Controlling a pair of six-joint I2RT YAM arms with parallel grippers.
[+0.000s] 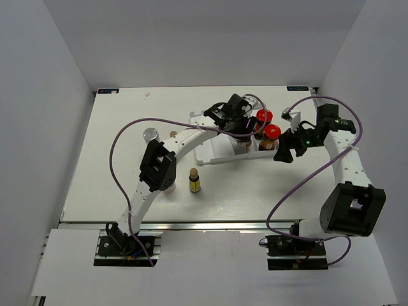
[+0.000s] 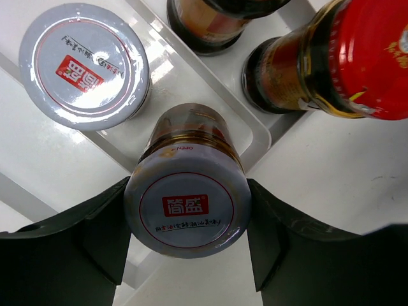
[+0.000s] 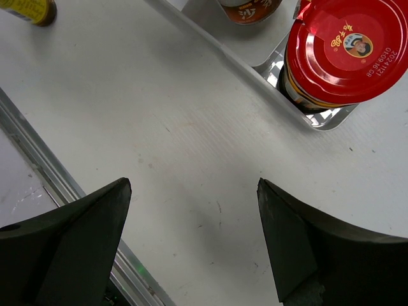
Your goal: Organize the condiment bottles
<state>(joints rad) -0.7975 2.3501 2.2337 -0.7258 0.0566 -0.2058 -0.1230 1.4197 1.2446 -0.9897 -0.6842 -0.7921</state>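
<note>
The left gripper (image 2: 186, 220) was clamped on the lid end of a jar (image 2: 185, 204), which hung over a compartment of the tray (image 2: 260, 141). The right gripper (image 3: 191, 236) stood spread wide and empty over the table (image 3: 191, 127).

The jar's base appeared to be inside the rim. If released there, it would settle on the compartment floor, near the red bottle (image 2: 319, 64) at 2 o'clock and the second jar (image 2: 84, 64) at 11 o'clock.

Orientation: long axis near vertical, lid up, base leaning slightly toward 12 o'clock.
</note>
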